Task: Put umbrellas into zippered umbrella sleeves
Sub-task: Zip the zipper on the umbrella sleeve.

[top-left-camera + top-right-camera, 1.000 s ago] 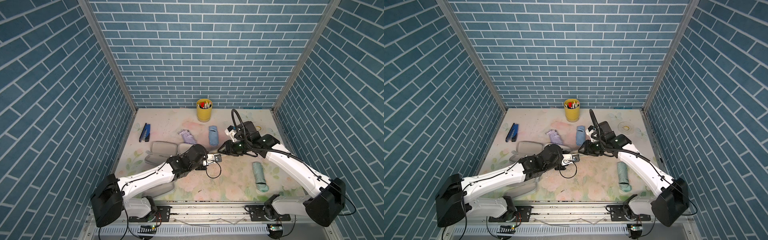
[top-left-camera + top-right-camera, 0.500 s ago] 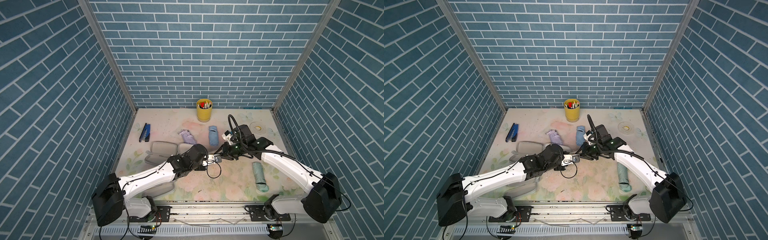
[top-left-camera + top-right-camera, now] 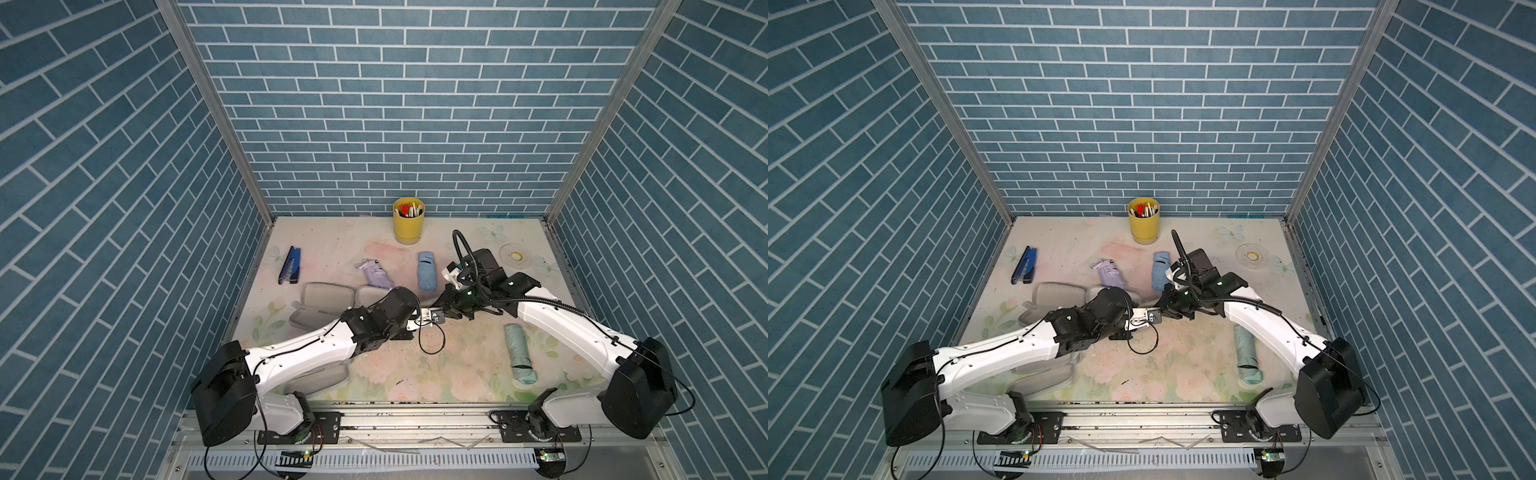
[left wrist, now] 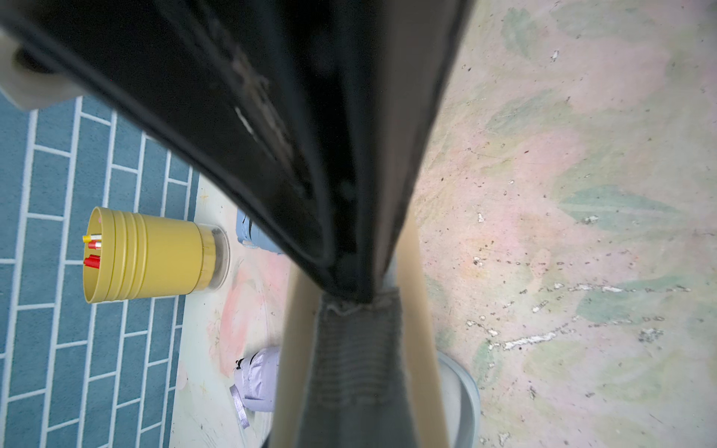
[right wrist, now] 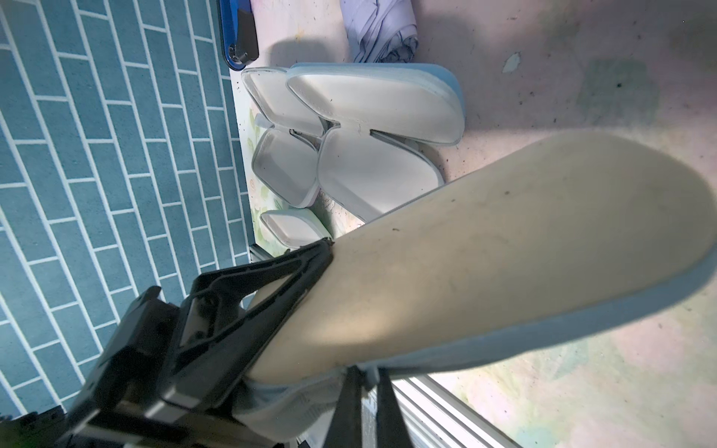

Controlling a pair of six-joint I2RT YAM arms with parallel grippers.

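Changes from a second ago: left arm [image 3: 307, 357] in the same pose, left gripper [image 4: 351, 291] with the same clamp. Right arm [image 3: 561, 328] has swung in toward the left one. Right gripper [image 5: 368, 378] had its jaws apart then and is now closed. Loose items on the table [image 3: 457, 374] unmoved.

Left to right:
- Dark blue stapler [image 3: 291, 266] lies near the left wall.
- Just right of it, three sleeves lie open with grey-white insides up. The light blue sleeve [image 5: 372, 101] partly covers a second open sleeve [image 5: 285, 166]. A third open sleeve [image 5: 291, 229] lies beside them.
- Lilac umbrella [image 3: 376, 274] lies loosely rolled behind the open sleeves.
- Left gripper is pinched on one end of the tan sleeve [image 5: 485, 252], at a grey ribbed strip between its two tan edges.
- Yellow pen cup [image 3: 408, 226] stands at the back wall.
- Light blue umbrella [image 3: 427, 272] lies in front of the cup.
- Tan sleeve is oblong with a rounded end. Its shell is smudged and specked, with a pale grey-blue rim along one long edge. It sits between the two grippers over mid-table, mostly hidden in both top views.
- Right gripper fingertips meet on that pale rim, near the end the left gripper holds. They nip a small tab; cannot tell whether it is the zip pull.
- Mint green umbrella [image 3: 519, 353] is a tight roll, alone at front right.
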